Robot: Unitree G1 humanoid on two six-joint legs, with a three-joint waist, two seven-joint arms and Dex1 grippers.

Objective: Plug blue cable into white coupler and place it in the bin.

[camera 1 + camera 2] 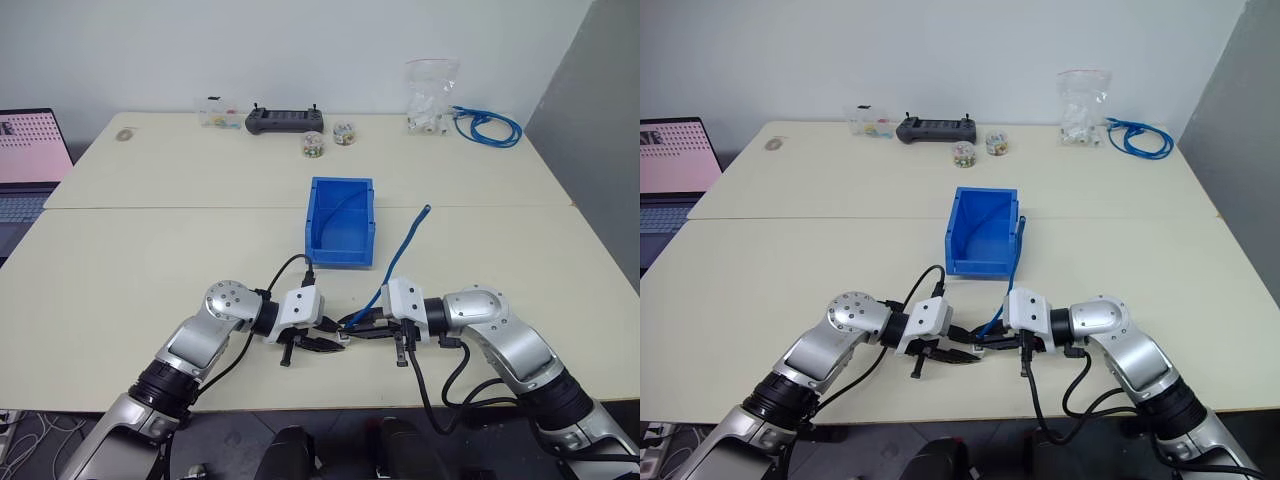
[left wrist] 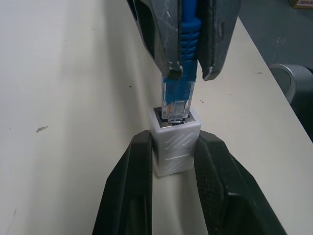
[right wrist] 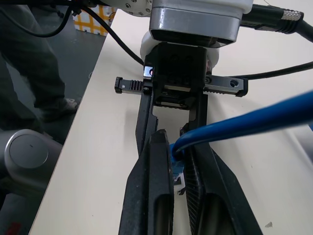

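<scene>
While clamped by the left gripper [image 2: 171, 161], white coupler [image 2: 173, 142] receiving blue cable [image 2: 178, 100] plug pinched directly opposite between right gripper [image 2: 188, 73] fingers, bin [image 1: 342, 222] well beyond both.

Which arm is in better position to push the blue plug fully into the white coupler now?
The right. The right gripper is shut on the blue cable just behind its clear plug, whose tip sits in the socket of the white coupler. The left gripper only clamps the coupler and should probably hold steady.
</scene>
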